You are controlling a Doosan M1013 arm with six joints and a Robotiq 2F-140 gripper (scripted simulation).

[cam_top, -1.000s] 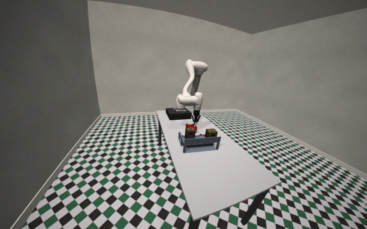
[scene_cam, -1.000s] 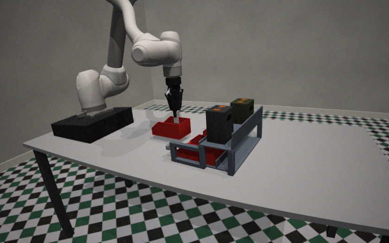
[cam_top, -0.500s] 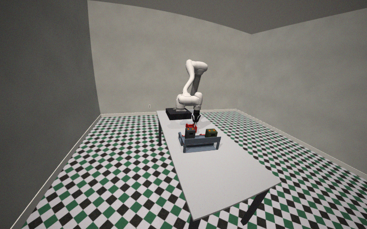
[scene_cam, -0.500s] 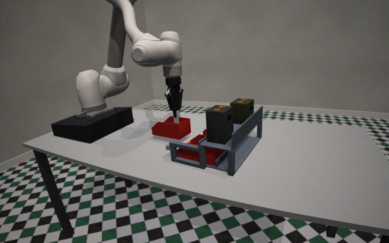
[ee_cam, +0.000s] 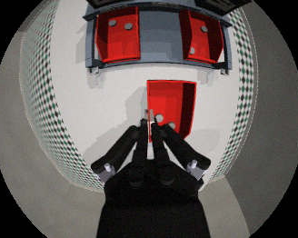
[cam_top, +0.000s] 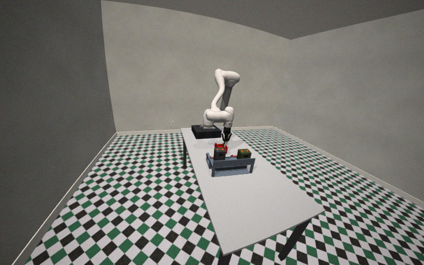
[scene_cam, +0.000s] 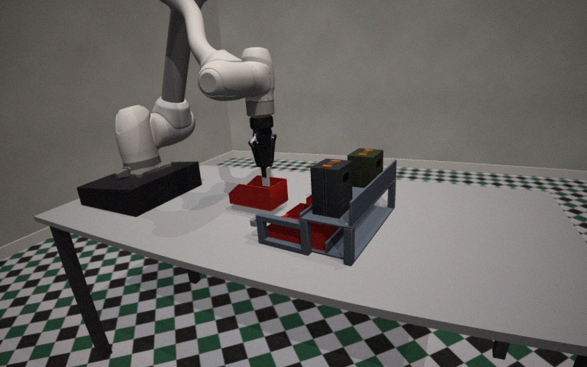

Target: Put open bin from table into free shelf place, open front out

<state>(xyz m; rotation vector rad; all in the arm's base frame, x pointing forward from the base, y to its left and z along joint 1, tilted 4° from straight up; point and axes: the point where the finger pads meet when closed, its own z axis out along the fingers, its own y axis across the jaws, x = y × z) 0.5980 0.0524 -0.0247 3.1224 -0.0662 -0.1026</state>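
The red bin (cam_top: 220, 145) (scene_cam: 252, 197) (ee_cam: 170, 97) hangs a little above the table, looking about level, with its low open front towards the robot's base. Grey round parts (ee_cam: 159, 118) lie in it near the front. My gripper (cam_top: 225, 144) (scene_cam: 265, 181) (ee_cam: 148, 114) is shut on its side wall, left in the wrist view. The blue-grey shelf (cam_top: 233, 161) (scene_cam: 373, 197) is beyond the bin's rear. On it stand a left bin (ee_cam: 118, 43) and a right bin (ee_cam: 203, 43), both with grey parts; the free place (ee_cam: 160, 45) lies between them.
A dark grey box (cam_top: 219, 155) (scene_cam: 330, 191) and a green box (cam_top: 243, 154) (scene_cam: 364, 169) stand on the shelf's upper board, with a raised board behind them. The robot's black base block (cam_top: 206, 132) (scene_cam: 139, 191) is on the table (cam_top: 256, 204) (scene_cam: 468, 255).
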